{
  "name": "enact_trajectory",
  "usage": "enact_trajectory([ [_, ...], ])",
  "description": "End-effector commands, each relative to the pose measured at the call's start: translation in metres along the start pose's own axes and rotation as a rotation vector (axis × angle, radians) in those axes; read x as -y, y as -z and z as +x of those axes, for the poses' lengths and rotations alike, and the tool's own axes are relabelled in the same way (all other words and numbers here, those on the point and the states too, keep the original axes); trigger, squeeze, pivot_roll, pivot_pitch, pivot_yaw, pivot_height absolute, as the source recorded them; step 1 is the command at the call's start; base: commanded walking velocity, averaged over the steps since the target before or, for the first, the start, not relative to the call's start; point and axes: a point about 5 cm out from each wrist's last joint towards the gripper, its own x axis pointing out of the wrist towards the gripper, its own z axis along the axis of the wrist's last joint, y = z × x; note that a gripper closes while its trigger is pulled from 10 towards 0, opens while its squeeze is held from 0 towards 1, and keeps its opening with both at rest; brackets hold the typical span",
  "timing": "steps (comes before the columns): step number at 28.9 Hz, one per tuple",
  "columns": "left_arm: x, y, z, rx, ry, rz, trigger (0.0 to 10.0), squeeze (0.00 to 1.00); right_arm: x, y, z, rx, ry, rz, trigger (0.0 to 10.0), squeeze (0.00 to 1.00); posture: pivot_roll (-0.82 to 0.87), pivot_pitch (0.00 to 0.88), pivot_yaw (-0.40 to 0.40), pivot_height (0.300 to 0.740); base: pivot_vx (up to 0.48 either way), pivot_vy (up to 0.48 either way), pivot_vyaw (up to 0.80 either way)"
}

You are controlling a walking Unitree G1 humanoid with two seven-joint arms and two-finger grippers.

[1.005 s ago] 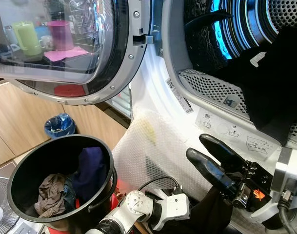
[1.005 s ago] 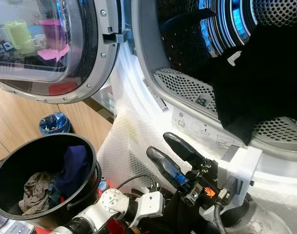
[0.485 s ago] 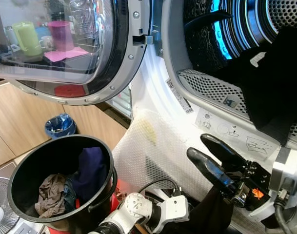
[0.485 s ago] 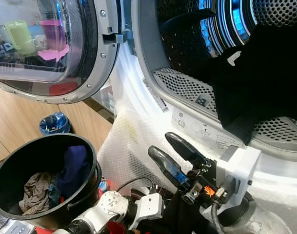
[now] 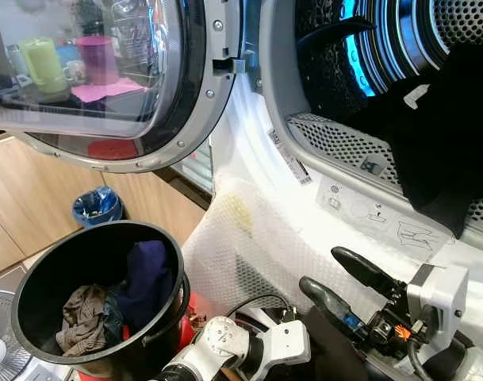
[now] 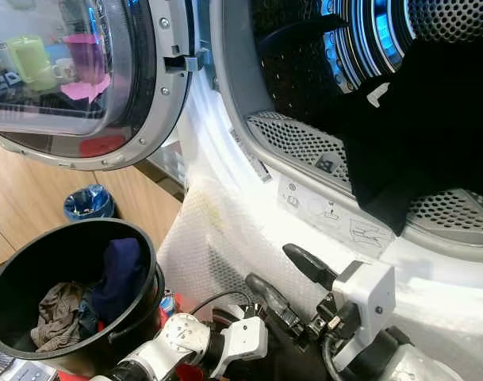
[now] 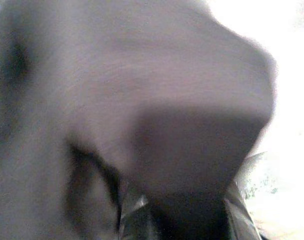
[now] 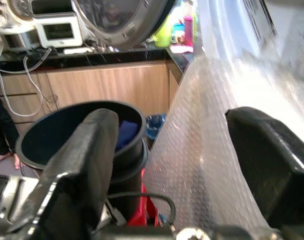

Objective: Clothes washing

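Black garment (image 5: 431, 151) hangs half out of the washer drum (image 5: 400, 48) at 2 o'clock, draped over the perforated door rim. More clothes (image 5: 122, 294) sit in the black bucket (image 5: 35, 274) at 8 o'clock. Right gripper (image 5: 340, 278) at 5 o'clock, fingers spread wide, empty, in front of the bubble wrap (image 5: 257, 238) on the washer front. Left gripper low at 6 o'clock, finger state cannot be told; its wrist view is blurred dark fabric (image 7: 117, 110). Washer door (image 5: 106, 79) open at 11 o'clock.

Silver arms, black jaws (orange marking)
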Motion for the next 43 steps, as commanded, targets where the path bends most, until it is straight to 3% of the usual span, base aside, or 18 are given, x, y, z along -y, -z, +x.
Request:
enact_trajectory([
  [1, -0.001, -0.005, 0.001, 0.019, 0.004, 0.024, 0.0, 0.00, 0.009, 0.007, -0.006, -0.062, 0.055, -0.033, 10.0, 1.00, 0.06, 0.050, -0.016, 0.740, 0.000, 0.000, 0.00],
  [2, -0.002, -0.007, -0.001, 0.025, 0.006, 0.030, 0.0, 0.00, 0.012, 0.016, -0.009, -0.126, 0.075, -0.052, 10.0, 0.00, 0.06, 0.050, -0.016, 0.740, 0.000, 0.000, 0.00],
  [5, -0.005, -0.015, -0.007, 0.045, 0.021, 0.054, 0.0, 0.00, 0.018, 0.043, -0.020, -0.319, 0.102, -0.087, 10.0, 0.00, 0.06, 0.050, -0.016, 0.740, 0.000, 0.000, 0.00],
  [6, -0.005, -0.015, -0.007, 0.045, 0.021, 0.054, 0.0, 0.00, 0.018, 0.043, -0.020, -0.319, 0.102, -0.087, 10.0, 0.00, 0.06, 0.050, -0.016, 0.740, 0.000, 0.000, 0.00],
  [7, -0.007, -0.021, -0.013, 0.050, 0.044, 0.057, 0.0, 0.00, 0.018, 0.062, -0.030, -0.443, 0.099, -0.093, 10.0, 0.00, 0.07, 0.055, -0.009, 0.740, 0.000, 0.000, 0.00],
  [8, -0.007, -0.021, -0.013, 0.050, 0.044, 0.057, 0.0, 0.00, 0.018, 0.062, -0.030, -0.443, 0.099, -0.093, 10.0, 0.00, 0.07, 0.055, -0.009, 0.740, 0.000, 0.000, 0.00],
  [10, -0.010, -0.031, -0.037, -0.003, 0.113, 0.097, 0.0, 0.00, 0.017, 0.090, -0.046, -0.597, 0.105, -0.063, 10.0, 0.00, 0.08, 0.060, -0.006, 0.740, 0.000, 0.000, 0.00],
  [13, -0.012, -0.038, -0.056, -0.057, 0.150, 0.127, 0.0, 0.00, 0.009, 0.100, -0.053, -0.634, 0.064, -0.009, 10.0, 0.00, 0.10, 0.063, -0.002, 0.740, 0.000, 0.000, 0.00],
  [18, -0.011, -0.047, -0.070, -0.080, 0.190, 0.136, 0.0, 0.00, 0.002, 0.104, -0.060, -0.662, 0.036, 0.012, 10.0, 0.00, 0.11, 0.067, 0.009, 0.740, 0.000, 0.000, 0.00],
  [21, -0.004, -0.056, -0.081, -0.120, 0.223, 0.148, 0.0, 0.00, -0.005, 0.091, -0.065, -0.548, 0.030, 0.028, 10.0, 0.00, 0.10, 0.070, 0.016, 0.740, 0.000, 0.000, 0.00],
  [24, 0.000, -0.057, -0.082, -0.125, 0.246, 0.128, 0.0, 0.00, -0.018, 0.076, -0.063, -0.416, -0.019, 0.070, 10.0, 0.00, 0.09, 0.074, 0.020, 0.740, 0.000, 0.000, 0.00],
  [26, 0.005, -0.056, -0.082, -0.138, 0.285, 0.120, 0.0, 0.00, -0.030, 0.077, -0.064, -0.425, -0.067, 0.097, 10.0, 0.00, 0.09, 0.084, 0.023, 0.740, 0.000, 0.000, 0.00],
  [31, 0.014, -0.053, -0.078, -0.161, 0.356, 0.098, 0.0, 0.00, -0.053, 0.109, -0.073, -0.610, -0.125, 0.163, 10.0, 0.00, 0.06, 0.093, 0.032, 0.740, 0.000, 0.000, 0.00],
  [36, 0.017, -0.055, -0.064, -0.145, 0.367, 0.093, 0.0, 0.00, -0.059, 0.129, -0.071, -0.608, -0.051, 0.214, 10.0, 0.00, 0.06, 0.095, 0.031, 0.740, 0.000, 0.000, 0.00],
  [39, 0.017, -0.061, -0.053, -0.113, 0.365, 0.095, 0.0, 0.00, -0.056, 0.146, -0.072, -0.617, 0.082, 0.239, 10.0, 0.00, 0.05, 0.096, 0.033, 0.740, 0.000, 0.000, 0.00],
  [43, 0.017, -0.065, -0.045, -0.083, 0.356, 0.094, 0.0, 0.00, -0.060, 0.157, -0.071, -0.578, 0.149, 0.295, 10.0, 0.00, 0.04, 0.090, 0.039, 0.740, 0.000, 0.000, 0.00],
])
